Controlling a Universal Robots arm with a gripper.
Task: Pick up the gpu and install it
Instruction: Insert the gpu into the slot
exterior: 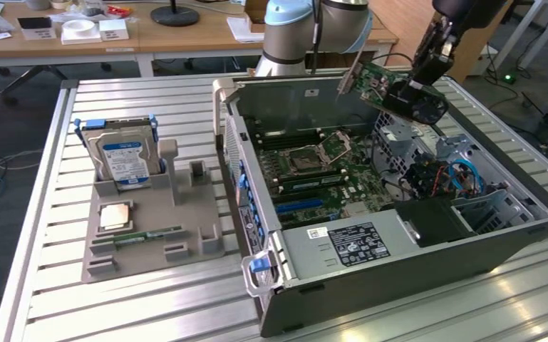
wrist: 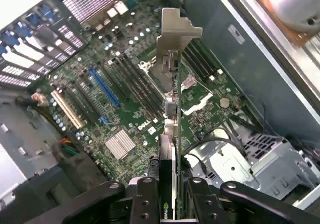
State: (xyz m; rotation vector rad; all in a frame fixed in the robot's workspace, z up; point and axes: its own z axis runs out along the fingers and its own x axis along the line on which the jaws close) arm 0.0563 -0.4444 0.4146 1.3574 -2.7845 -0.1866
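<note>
I count one robot arm (exterior: 312, 32) with one gripper (exterior: 390, 85) on its end. There is one graphics card (exterior: 373, 75), one open computer case (exterior: 369, 285) and one motherboard (exterior: 321, 171) inside it. That board carries one long blue slot (wrist: 104, 87) and one long cream slot (wrist: 67, 109). The case has one labelled power supply (exterior: 345, 242). On the one slatted table (exterior: 112, 306) stands one grey holder (exterior: 159, 221), with one hard drive (exterior: 126, 160), one processor chip (exterior: 117, 214) and one memory stick (exterior: 150, 235).
</note>
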